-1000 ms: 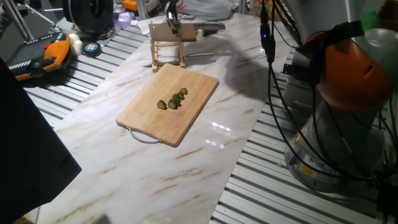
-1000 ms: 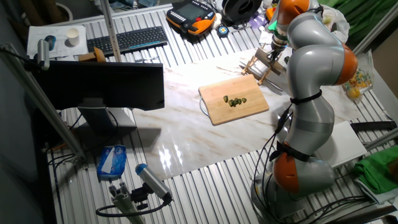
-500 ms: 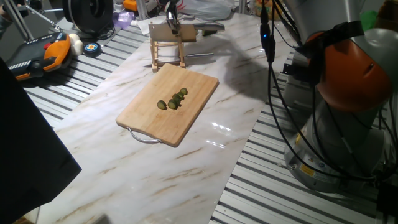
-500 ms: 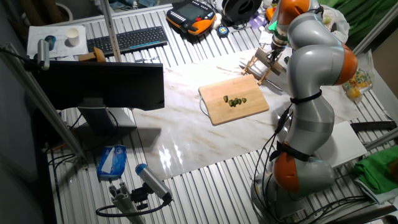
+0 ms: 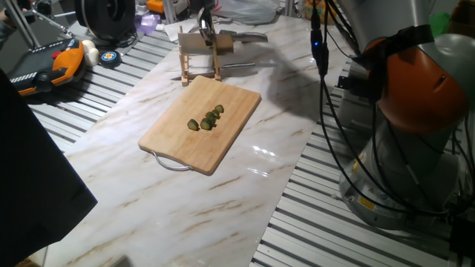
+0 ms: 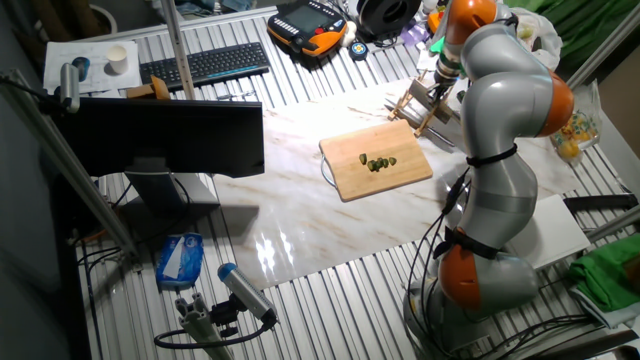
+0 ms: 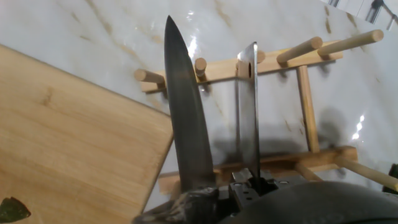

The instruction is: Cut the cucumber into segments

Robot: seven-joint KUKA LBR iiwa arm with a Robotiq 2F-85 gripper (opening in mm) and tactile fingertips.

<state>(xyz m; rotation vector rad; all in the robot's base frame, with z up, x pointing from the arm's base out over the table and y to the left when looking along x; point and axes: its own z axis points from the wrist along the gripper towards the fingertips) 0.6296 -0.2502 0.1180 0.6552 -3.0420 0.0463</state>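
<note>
The cucumber lies cut into several small dark green segments (image 5: 206, 121) (image 6: 376, 162) in a loose row at the middle of the wooden board (image 5: 174, 144) (image 6: 350, 178). One segment (image 7: 11, 210) shows at the lower left of the hand view. My gripper (image 5: 206, 25) (image 6: 440, 74) hangs at the wooden rack (image 5: 199, 65) (image 7: 298, 65) beyond the board's far end. It is shut on a knife (image 7: 185, 118), whose flat blade shows edge-on in the hand view. A second, pointed blade shows beside it.
The board has a metal handle (image 5: 169, 162) at its near end. An orange and black pendant (image 5: 44, 67) and a tape roll (image 5: 109, 56) lie at the far left. A keyboard (image 6: 205, 62) and a monitor (image 6: 160, 135) stand on one side, and the arm's base (image 6: 480, 270) on the other.
My gripper at the rack has come down a little. The segments and board have not moved.
</note>
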